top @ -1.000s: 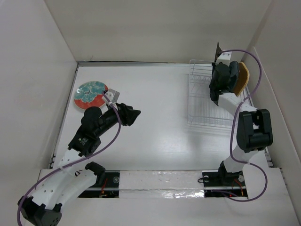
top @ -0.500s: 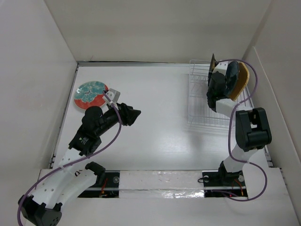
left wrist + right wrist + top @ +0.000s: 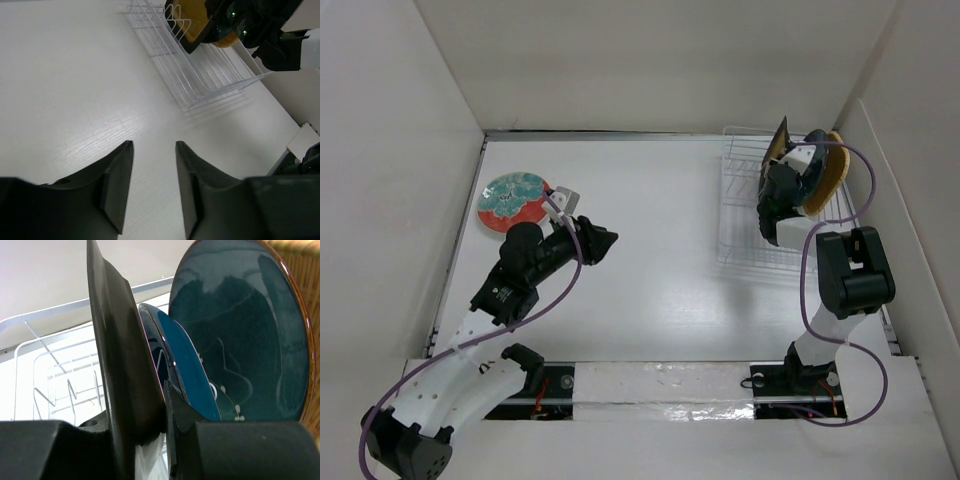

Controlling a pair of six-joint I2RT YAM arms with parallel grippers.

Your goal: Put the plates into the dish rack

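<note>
My right gripper (image 3: 783,165) is shut on the black-rimmed mustard square plate (image 3: 779,138), holding it on edge over the far end of the white dish rack (image 3: 745,225). In the right wrist view the plate (image 3: 117,340) sits between my fingers (image 3: 172,405), next to the dark blue leaf-shaped plate (image 3: 187,360) and the round grey-teal plate (image 3: 240,330), both standing in the rack. The orange plate (image 3: 834,165) stands at the rack's right end. The red-rimmed floral plate (image 3: 512,198) lies flat at the far left. My left gripper (image 3: 608,241) is open and empty over the table (image 3: 154,146).
White walls enclose the table on the left, back and right. The rack (image 3: 200,75) stands against the right wall, with empty wire slots on its near side. Purple cables loop off both arms.
My right gripper has shifted left and turned the mustard plate, bringing it lower over the rack's far end. My left arm has edged slightly forward and stays open.
</note>
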